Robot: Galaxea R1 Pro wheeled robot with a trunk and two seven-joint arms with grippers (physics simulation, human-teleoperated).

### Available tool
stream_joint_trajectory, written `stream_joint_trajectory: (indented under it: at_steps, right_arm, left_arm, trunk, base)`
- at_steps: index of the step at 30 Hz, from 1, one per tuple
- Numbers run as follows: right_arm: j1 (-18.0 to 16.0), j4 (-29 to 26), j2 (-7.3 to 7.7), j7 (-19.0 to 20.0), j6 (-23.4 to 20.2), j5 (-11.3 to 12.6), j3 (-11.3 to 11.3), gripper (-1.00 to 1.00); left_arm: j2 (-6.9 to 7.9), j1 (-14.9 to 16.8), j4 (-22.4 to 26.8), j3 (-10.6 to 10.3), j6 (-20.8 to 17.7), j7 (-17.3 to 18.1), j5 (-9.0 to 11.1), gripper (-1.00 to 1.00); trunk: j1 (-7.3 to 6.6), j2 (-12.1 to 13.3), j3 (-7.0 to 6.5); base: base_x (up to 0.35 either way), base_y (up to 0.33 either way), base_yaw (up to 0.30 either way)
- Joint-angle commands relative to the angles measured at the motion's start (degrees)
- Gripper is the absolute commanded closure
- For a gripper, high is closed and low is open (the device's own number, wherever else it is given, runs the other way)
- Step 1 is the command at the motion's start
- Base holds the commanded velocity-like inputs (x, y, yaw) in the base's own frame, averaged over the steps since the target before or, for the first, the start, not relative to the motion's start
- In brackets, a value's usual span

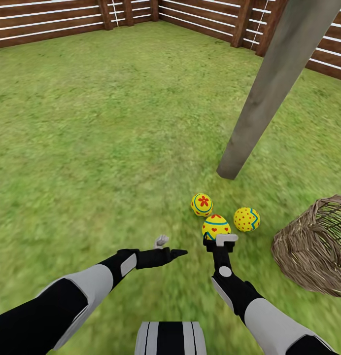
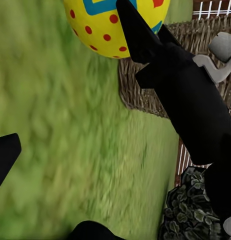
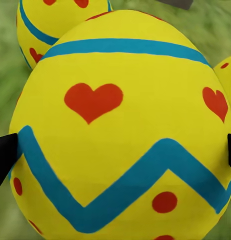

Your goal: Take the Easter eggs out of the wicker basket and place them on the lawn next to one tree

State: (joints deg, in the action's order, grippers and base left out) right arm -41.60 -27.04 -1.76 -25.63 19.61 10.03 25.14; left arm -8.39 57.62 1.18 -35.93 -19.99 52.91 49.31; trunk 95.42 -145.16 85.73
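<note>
Lawn (image 1: 91, 123), fenced by brown slats (image 1: 47, 22), wide and bare on my left: ample room to withdraw either arm. Tree (image 1: 269, 93), its slim grey trunk meeting the grass just behind the eggs. Wicker basket (image 1: 313, 251), standing upright at my right, well clear of the trunk; I see no egg in the part of its mouth in view. Three Easter eggs on the grass near the trunk's foot: flower egg (image 1: 202, 204), dotted egg (image 1: 247, 219), heart egg (image 1: 216, 227). My right gripper (image 1: 220, 241) sits at the heart egg, fingertips at either flank across its widest girth; whether it clamps or merely brackets the egg I cannot tell. My left gripper (image 1: 168, 248) hangs wide and empty beside it. I judge the eggs rigid, smooth and light, apt to roll; hold at the middle, release low
</note>
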Motion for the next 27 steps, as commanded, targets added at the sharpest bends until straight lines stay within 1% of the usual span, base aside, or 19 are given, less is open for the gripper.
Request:
stream_joint_trajectory:
  at_steps: [1, 4, 5, 6, 8, 10, 22, 27]
  right_arm:
    - [-0.1, 0.1, 0.06, -0.3, 0.3, 0.6, 0.5, 1.00]
    - [-0.1, 0.1, 0.10, -0.3, 0.3, 0.7, 0.1, 1.00]
    - [-0.1, 0.1, 0.16, -0.3, 0.3, 0.7, -0.5, 1.00]
    - [-0.1, 0.1, 0.35, -0.3, 0.3, 0.7, -1.8, 1.00]
    - [-0.1, 0.1, 0.53, -0.2, 0.3, 0.7, -3.4, 1.00]
    - [-0.1, 0.1, 0.53, -0.2, 0.3, 0.6, -3.9, 1.00]
    - [-0.1, 0.1, 0.43, -0.2, 0.4, 0.6, -4.2, 1.00]
    - [-0.1, 0.1, 0.43, -0.2, 1.6, 0.6, -4.3, 1.00]
  left_arm:
    - [-0.02, 0.0, 0.0, -0.4, -0.5, 0.2, 0.6, -1.00]
    - [-0.12, 0.0, 0.0, -0.4, -0.5, 0.2, 0.6, -1.00]
    - [-0.14, 0.0, 0.0, -0.4, -0.6, 0.2, 0.6, -1.00]
    - [-0.18, 0.0, 0.0, -0.5, -0.6, 0.2, 0.6, -1.00]
    - [-0.16, 0.0, 0.0, -0.4, -0.6, 0.2, 0.6, -1.00]
    - [-0.14, 0.0, 0.0, -0.4, -0.6, 0.2, 0.6, -1.00]
    - [-0.15, 0.0, 0.0, -0.4, -0.5, 0.2, 0.6, -1.00]
    - [-0.16, 0.0, 0.0, -0.4, -0.6, 0.2, 0.6, -1.00]
  trunk:
    - [-0.01, 0.0, 0.03]
    - [-0.01, 0.0, 0.03]
    - [-0.01, 0.0, 0.03]
    - [-0.01, 0.0, 0.03]
    - [-0.01, 0.0, 0.03]
    - [-0.01, 0.0, 0.03]
    - [-0.01, 0.0, 0.03]
    - [-0.01, 0.0, 0.03]
  base:
    - [0.000, 0.000, 0.000]
    - [0.000, 0.000, 0.000]
    - [0.000, 0.000, 0.000]
    - [0.000, 0.000, 0.000]
    - [0.000, 0.000, 0.000]
    - [0.000, 0.000, 0.000]
    - [0.000, 0.000, 0.000]
    - [0.000, 0.000, 0.000]
